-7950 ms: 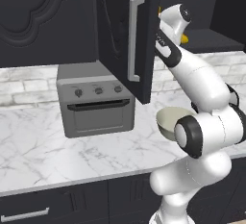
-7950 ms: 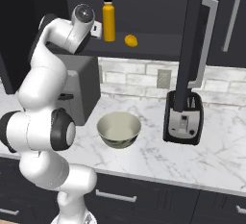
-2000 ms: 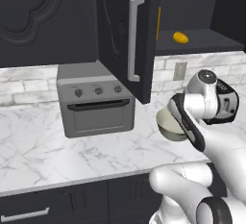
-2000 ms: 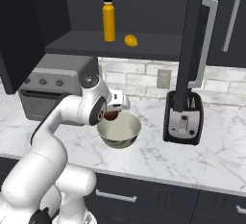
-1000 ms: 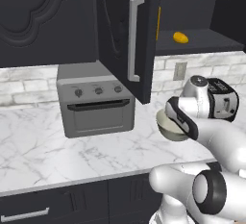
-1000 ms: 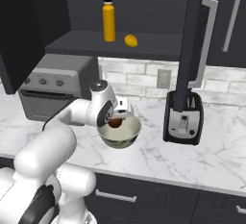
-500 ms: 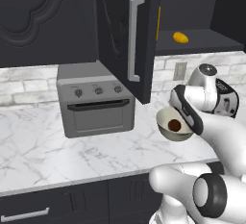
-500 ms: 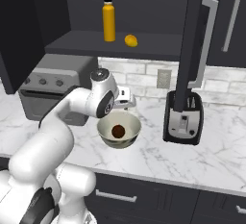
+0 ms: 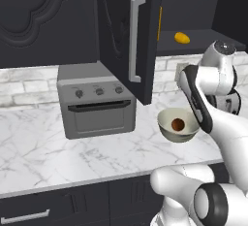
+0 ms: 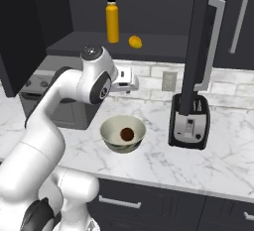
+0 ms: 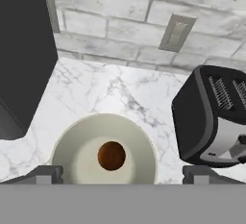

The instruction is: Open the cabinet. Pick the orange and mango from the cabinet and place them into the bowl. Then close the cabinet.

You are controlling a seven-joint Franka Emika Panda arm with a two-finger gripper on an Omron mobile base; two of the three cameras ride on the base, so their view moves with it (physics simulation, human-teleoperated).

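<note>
Cream and smooth, the deep round bowl (image 10: pixel 123 135) already holds the dark brownish-orange ball, the orange (image 10: pixel 127 134), resting at its bottom, while the white arm's two-finger gripper (image 10: pixel 130 83) hangs above it with fingers spread wide and nothing between them. Up on the black wall cabinet's (image 10: pixel 163 46) open shelf, well above the bowl, sits the small yellow mango (image 10: pixel 135 41), just beside a tall orange bottle (image 10: pixel 112 21); a careless reach could topple that bottle. Right of the bowl stand the black toaster (image 10: pixel 188 122) and the hanging open door (image 10: pixel 198 41), narrowing the room to rise.
</note>
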